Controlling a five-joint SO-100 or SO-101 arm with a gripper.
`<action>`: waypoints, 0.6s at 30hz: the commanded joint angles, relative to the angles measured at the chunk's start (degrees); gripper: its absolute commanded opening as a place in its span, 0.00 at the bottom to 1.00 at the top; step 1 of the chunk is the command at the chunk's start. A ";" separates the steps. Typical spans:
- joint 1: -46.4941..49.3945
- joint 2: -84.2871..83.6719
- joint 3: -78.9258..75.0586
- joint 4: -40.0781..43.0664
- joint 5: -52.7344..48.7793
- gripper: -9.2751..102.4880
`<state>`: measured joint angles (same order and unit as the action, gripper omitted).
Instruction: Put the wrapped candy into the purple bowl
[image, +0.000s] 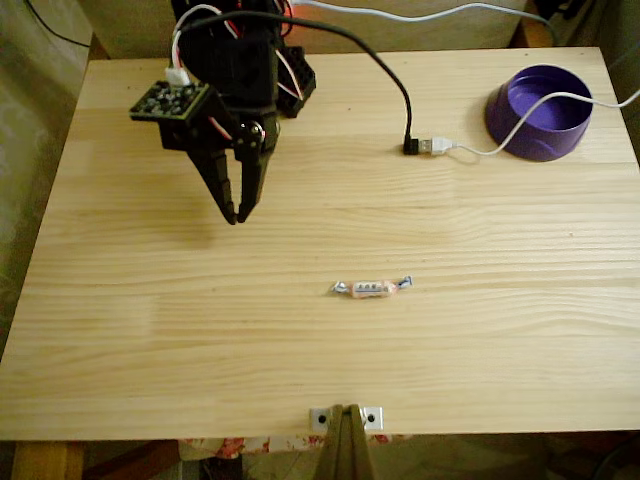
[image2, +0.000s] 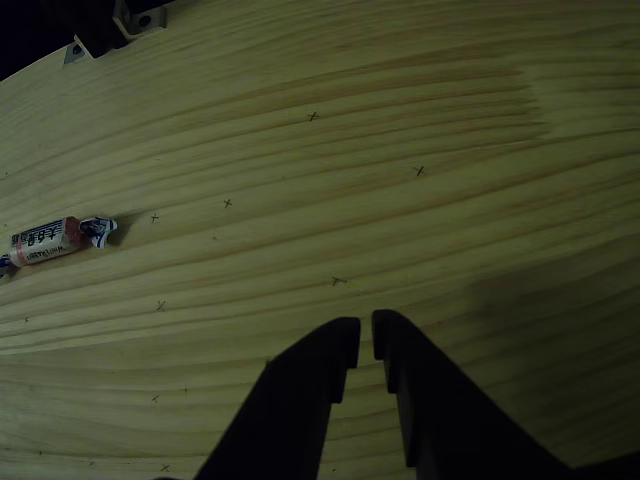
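Observation:
The wrapped candy (image: 371, 288) lies flat on the wooden table (image: 150, 350), near the middle and toward the front, with its twisted ends pointing left and right. In the other view the candy (image2: 52, 240) is at the left edge. The purple bowl (image: 540, 112) stands at the back right corner with a white cable draped over it. My black gripper (image: 240, 214) hangs above the table at the back left, well away from the candy, its fingertips nearly touching and nothing between them. The other view shows the gripper (image2: 366, 338) from behind, with a thin slit between its fingers.
A black-and-silver USB plug (image: 425, 146) lies left of the bowl, joined to a white cable (image: 500, 140) and a black cable (image: 395, 85). A small metal bracket (image: 345, 417) sits at the front edge. Pencil crosses mark the wood.

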<state>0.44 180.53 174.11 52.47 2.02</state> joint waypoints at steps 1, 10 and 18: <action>-0.18 0.35 -1.14 -1.23 0.00 0.09; -1.05 0.35 -1.05 -1.49 -0.53 0.09; 0.79 0.35 -1.05 -1.49 1.49 0.09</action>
<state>0.44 180.53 174.11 52.47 2.55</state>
